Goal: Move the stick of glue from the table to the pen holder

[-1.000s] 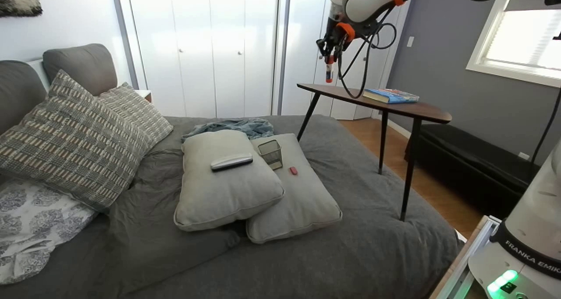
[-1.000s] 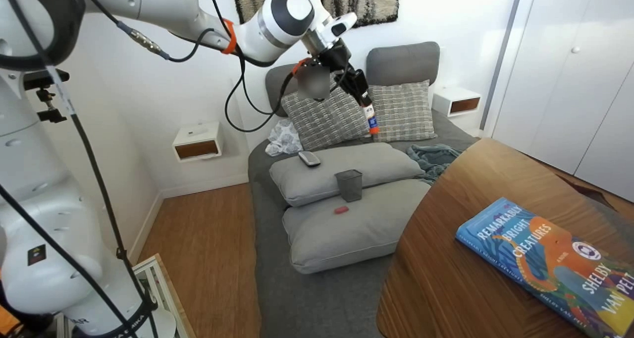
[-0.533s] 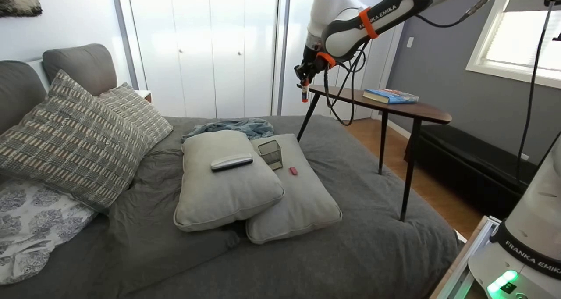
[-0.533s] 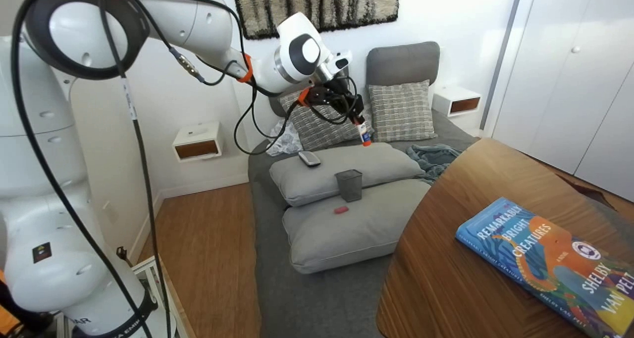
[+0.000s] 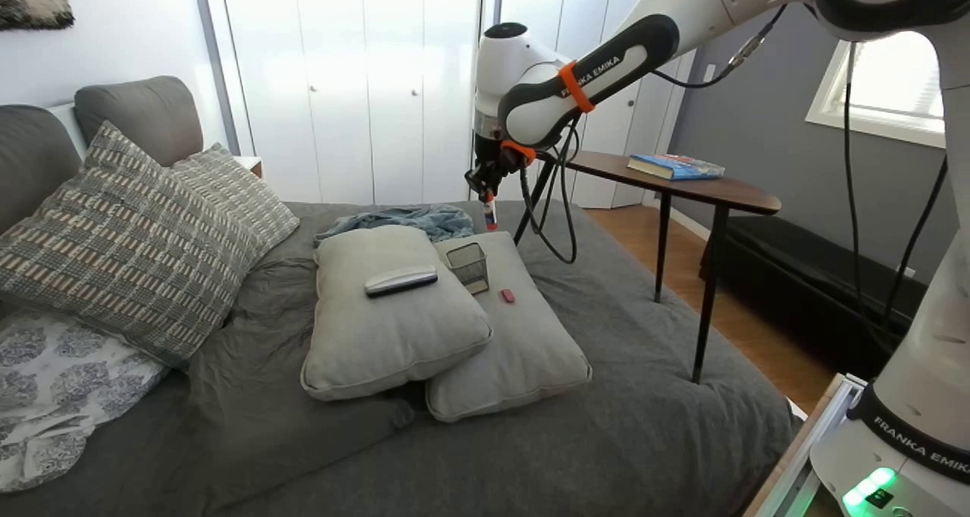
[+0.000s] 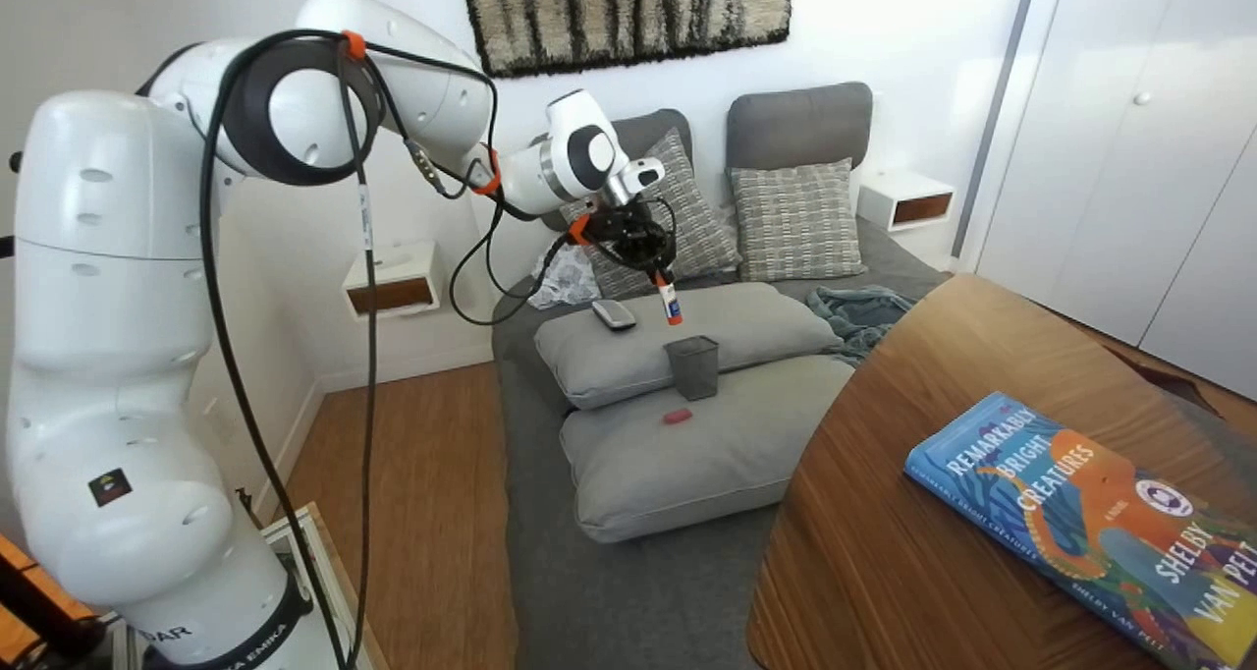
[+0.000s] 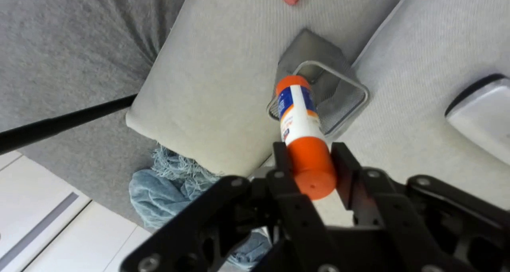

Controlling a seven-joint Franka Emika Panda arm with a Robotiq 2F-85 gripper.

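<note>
Wrist view: found glue (image 7: 302,126) pinched between both fingertips of gripper (image 7: 310,152), partly hiding the rim of holder (image 7: 324,52). In an exterior view, recorded glue slightly tilted, above holder and apart from it; recorded holder on lower pillow (image 5: 519,350), near red piece (image 5: 508,296). In an exterior view, noted book (image 6: 1090,523) flat on table (image 6: 879,532), both well apart from glue.

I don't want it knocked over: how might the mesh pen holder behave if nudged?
The pen holder is probably light, having thin see-through mesh walls. It might tip easily, since it rests on a soft-looking cushion. Its flat sides make rolling unlikely.
</note>
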